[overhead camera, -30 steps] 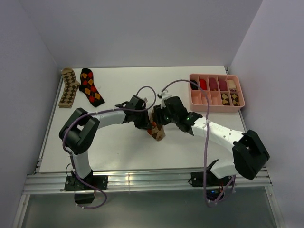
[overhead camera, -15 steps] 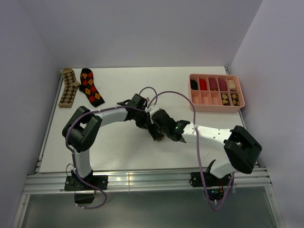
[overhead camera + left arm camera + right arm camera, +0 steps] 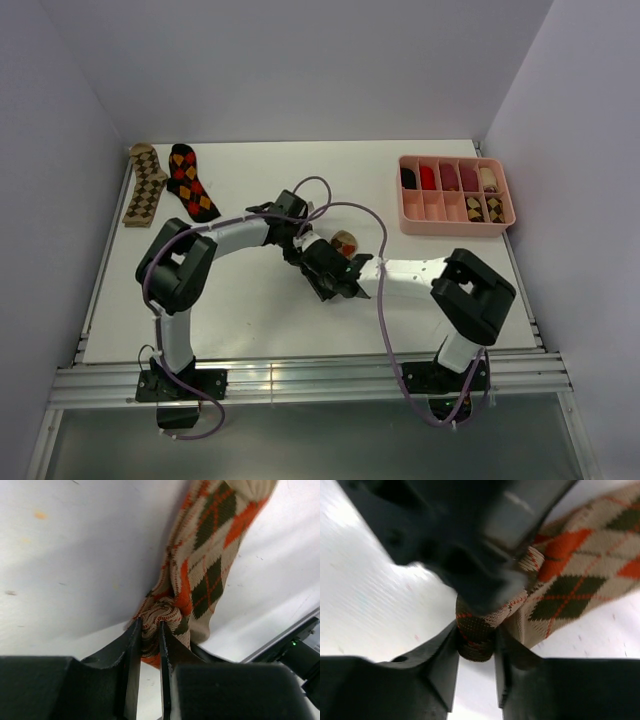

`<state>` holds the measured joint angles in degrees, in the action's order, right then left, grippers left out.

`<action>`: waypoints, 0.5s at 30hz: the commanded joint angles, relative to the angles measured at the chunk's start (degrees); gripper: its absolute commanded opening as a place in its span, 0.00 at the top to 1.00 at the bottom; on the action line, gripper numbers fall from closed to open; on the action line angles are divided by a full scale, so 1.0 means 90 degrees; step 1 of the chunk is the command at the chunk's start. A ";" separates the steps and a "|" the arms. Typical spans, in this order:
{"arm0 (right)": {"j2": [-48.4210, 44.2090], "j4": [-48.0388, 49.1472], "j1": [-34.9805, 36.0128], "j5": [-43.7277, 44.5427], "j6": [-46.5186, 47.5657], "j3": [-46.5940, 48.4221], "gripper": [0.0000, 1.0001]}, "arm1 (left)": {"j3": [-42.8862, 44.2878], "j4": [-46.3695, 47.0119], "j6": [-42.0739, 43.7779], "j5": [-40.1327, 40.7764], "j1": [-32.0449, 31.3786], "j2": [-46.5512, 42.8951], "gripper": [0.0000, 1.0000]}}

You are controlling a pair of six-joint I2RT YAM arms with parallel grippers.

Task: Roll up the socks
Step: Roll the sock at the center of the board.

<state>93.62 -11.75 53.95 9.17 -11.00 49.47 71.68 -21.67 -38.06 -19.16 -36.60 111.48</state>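
— Where's the beige-brown-orange sock (image 3: 345, 243)?
— Middle of the frame, on the worktop (image 3: 250, 320), bunched at one end between the two arms.
— Who has hold of it?
— Both. The left end effector (image 3: 149, 630) pinches a bunched fold. The right end effector (image 3: 476, 641) nips the dark brown end just beside it.
— The others?
— The tan-brown-cream sock (image 3: 146, 185) and the black-red-orange sock (image 3: 192, 184) lie flat side by side, upper left. A pink tray (image 3: 455, 226) sits upper right.

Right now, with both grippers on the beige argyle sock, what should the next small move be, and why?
Probably rotate the right gripper to wind up the beige argyle sock: it and the left gripper both pinch the same bunched end, while the rest trails away unrolled.
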 commanded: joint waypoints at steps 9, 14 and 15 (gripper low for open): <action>0.1355 0.0932 -0.0183 -0.1456 -0.0806 0.1222 1.00 | 0.0210 -0.0396 0.0627 0.0732 0.0805 0.0114 0.92; 0.1238 0.1909 -0.0906 -0.3886 -0.1413 0.0705 1.00 | -0.0423 0.0200 0.0060 0.0975 0.0980 -0.0597 0.66; 0.1248 0.2094 -0.1100 -0.4257 -0.1569 0.0704 1.00 | -0.0532 0.0288 -0.0134 0.1054 0.1000 -0.0725 0.61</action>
<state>103.98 0.19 46.35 -11.66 -19.88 57.49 70.28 -22.68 -35.53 -15.33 -28.29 109.32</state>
